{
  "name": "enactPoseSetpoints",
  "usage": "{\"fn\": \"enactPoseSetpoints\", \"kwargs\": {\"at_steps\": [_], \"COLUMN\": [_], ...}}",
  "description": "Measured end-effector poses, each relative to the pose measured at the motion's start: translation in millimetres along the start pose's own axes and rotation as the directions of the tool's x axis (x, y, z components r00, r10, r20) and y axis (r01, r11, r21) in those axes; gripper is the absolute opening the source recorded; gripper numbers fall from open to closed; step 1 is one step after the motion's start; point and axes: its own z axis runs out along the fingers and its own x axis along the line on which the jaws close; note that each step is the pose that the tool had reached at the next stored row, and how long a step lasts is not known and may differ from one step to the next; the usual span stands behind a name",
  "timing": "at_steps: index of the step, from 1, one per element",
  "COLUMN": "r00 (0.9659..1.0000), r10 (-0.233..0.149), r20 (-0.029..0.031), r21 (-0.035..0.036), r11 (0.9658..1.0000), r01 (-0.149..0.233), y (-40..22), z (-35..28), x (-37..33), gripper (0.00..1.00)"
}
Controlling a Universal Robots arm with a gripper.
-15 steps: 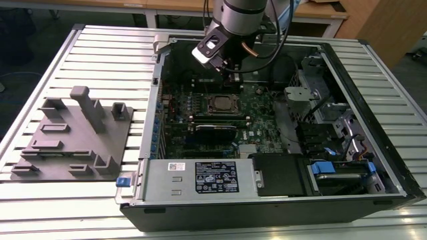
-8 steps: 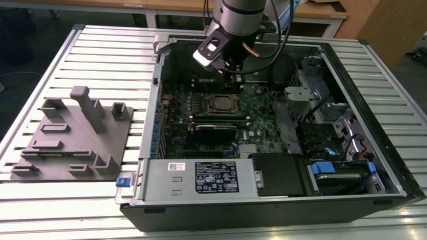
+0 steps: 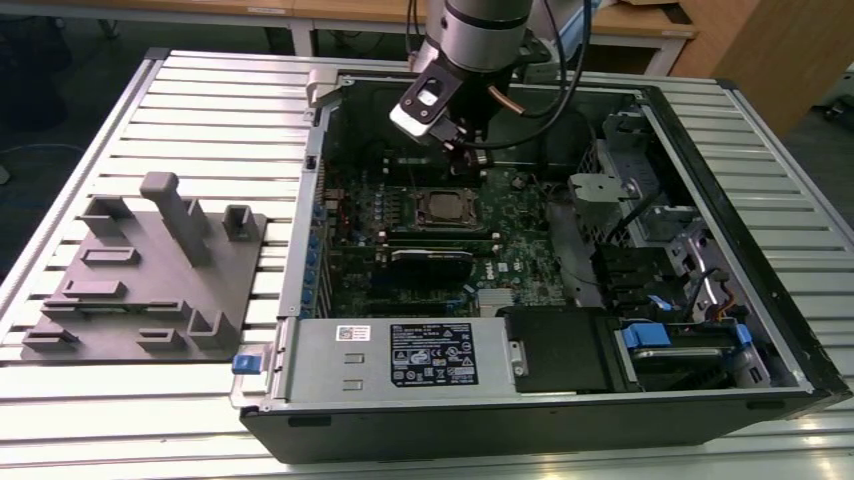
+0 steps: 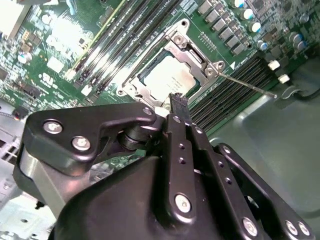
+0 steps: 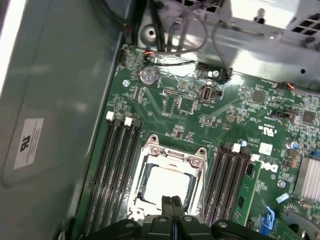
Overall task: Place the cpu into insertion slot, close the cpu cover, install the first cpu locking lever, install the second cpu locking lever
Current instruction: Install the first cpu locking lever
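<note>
Slatted metal tabletop [image 3: 160, 100] fills the exterior view, and on it we see an open computer case [image 3: 747, 330] with a grey moulded tray [image 3: 134, 300] beside it at the exterior view's left. The arm [image 3: 481, 30] comes down from the upper middle of that frame into the case, and its claw [image 3: 461, 152] hangs above the green circuit board [image 3: 514, 250], just above the socket [image 3: 419, 210] in the picture.

We find the chip [image 3: 447, 208] seated in the socket, its pale metal top facing up. In both wrist views the chip [image 4: 167, 80] [image 5: 167, 182] shows through the window of the cover frame [image 4: 197, 55] [image 5: 172, 156], which lies flat over it. Black memory slots [image 5: 112, 170] run along both sides of the socket.

In both wrist views we see the claw [image 4: 178, 98] [image 5: 173, 200] with its two fingers pressed together and nothing between them, the tips close over the socket's edge. In the second wrist view a thin metal lever [image 4: 250, 86] reaches from one socket corner out across the memory slots.
</note>
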Motion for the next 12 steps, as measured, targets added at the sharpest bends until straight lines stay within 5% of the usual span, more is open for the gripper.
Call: {"fn": "enactPoseSetpoints", "kwargs": {"at_steps": [12], "r00": [0.9993], "r10": [-0.037], "r20": [-0.0004], "r21": [0.0016], "r11": [0.9993], "r01": [0.037], "y": [0.0], "z": [0.1], "x": [-0.1], "gripper": [0.11]}}
